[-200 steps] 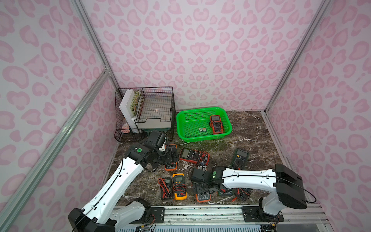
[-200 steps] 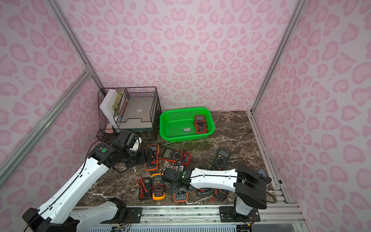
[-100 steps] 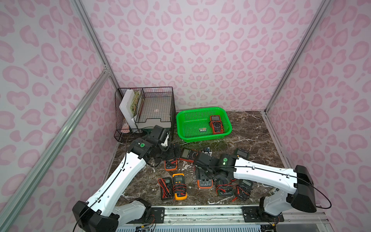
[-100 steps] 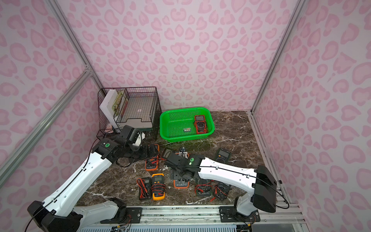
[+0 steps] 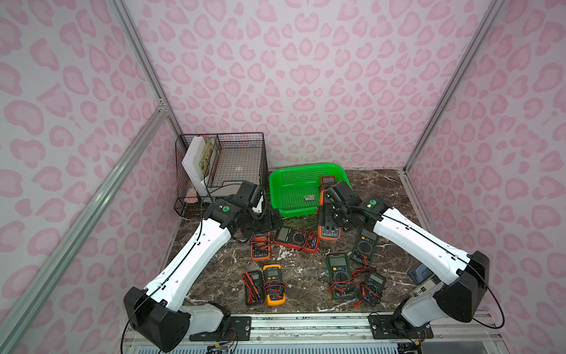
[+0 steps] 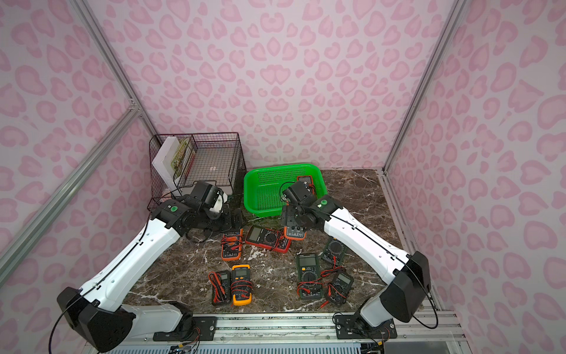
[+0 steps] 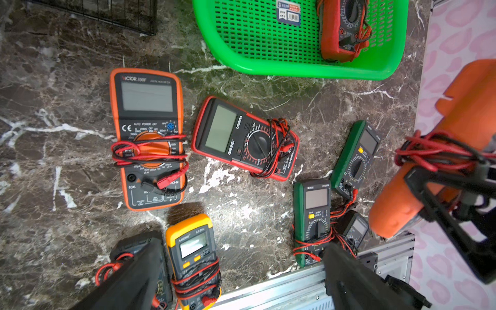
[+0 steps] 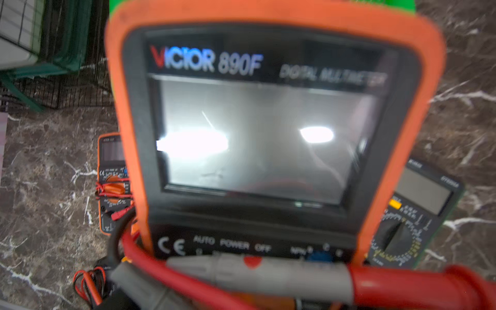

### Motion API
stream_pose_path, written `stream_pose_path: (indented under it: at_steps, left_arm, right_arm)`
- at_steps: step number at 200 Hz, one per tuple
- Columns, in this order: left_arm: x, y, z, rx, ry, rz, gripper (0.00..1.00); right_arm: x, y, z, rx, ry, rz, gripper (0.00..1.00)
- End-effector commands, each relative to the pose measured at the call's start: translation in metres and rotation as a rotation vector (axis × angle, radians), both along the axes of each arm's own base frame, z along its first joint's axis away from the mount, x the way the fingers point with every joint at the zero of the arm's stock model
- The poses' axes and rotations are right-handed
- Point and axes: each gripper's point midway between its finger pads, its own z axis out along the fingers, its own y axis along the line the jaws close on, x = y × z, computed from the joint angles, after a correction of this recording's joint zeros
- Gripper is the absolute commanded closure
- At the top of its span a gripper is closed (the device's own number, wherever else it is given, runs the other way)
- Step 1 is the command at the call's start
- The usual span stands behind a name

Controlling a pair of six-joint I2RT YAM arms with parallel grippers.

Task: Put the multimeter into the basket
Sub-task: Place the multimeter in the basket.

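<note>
Over the last second the right arm has been swinging from the front of the bench [image 5: 301, 271] towards the basket [image 5: 274, 193], lifting away the orange multimeter [image 5: 329, 232] that was lying among the others there; the left arm is barely shifting. The meter is wearing a rubbery orange sleeve with rounded corners around a black face and a glossy grey screen, with red and black leads winding round its middle. The basket is bright green perforated plastic with a wide smooth rim, sitting on dark, white-veined marble. The right fingers [image 7: 434, 179] are clamping the orange multimeter across its lead-wrapped middle, holding it clear of the bench, with its screen end hanging at the basket's near rim and not yet inside. A red multimeter [image 7: 341, 29] is lying in the basket. The left fingers [image 7: 134, 279] are standing wide apart, gripping nothing, hovering above the meters on the bench
</note>
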Motion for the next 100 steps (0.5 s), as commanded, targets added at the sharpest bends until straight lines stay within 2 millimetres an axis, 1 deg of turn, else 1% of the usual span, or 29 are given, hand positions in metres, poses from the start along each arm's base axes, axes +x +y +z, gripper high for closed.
stream_pose_path:
  at_steps: [1, 14, 22, 24, 28, 52, 72, 86, 100]
  left_arm:
    - [0.018, -0.009, 0.004, -0.015, -0.020, 0.016, 0.01]
    - [0.027, -0.013, 0.002, -0.013, -0.013, 0.022, 0.01]
    - [0.030, -0.015, -0.005, -0.006, 0.003, 0.025, 0.02]
    - [0.034, -0.017, 0.003, -0.017, -0.015, 0.024, 0.02]
    - [0.038, -0.019, 0.004, -0.021, -0.019, 0.024, 0.01]
    - [0.052, -0.027, 0.001, -0.025, -0.020, 0.026, 0.01]
    - [0.060, -0.030, -0.001, -0.019, -0.019, 0.019, 0.01]
    - [0.064, -0.032, -0.002, -0.010, -0.012, 0.014, 0.02]
    - [0.067, -0.034, -0.005, 0.005, -0.003, -0.003, 0.02]
  right_arm:
    - [0.030, 0.004, 0.019, 0.021, -0.085, 0.087, 0.46]
    - [0.048, -0.001, 0.025, 0.034, -0.110, 0.087, 0.46]
    - [0.059, -0.004, 0.028, 0.042, -0.127, 0.081, 0.46]
    - [0.062, -0.006, 0.028, 0.043, -0.131, 0.080, 0.46]
    - [0.067, -0.008, 0.029, 0.048, -0.137, 0.077, 0.46]
    - [0.097, -0.020, 0.031, 0.072, -0.172, 0.060, 0.46]
    - [0.120, -0.027, 0.034, 0.080, -0.200, 0.059, 0.46]
    - [0.133, -0.030, 0.034, 0.080, -0.203, 0.051, 0.46]
    - [0.145, -0.026, 0.035, 0.086, -0.217, 0.071, 0.46]
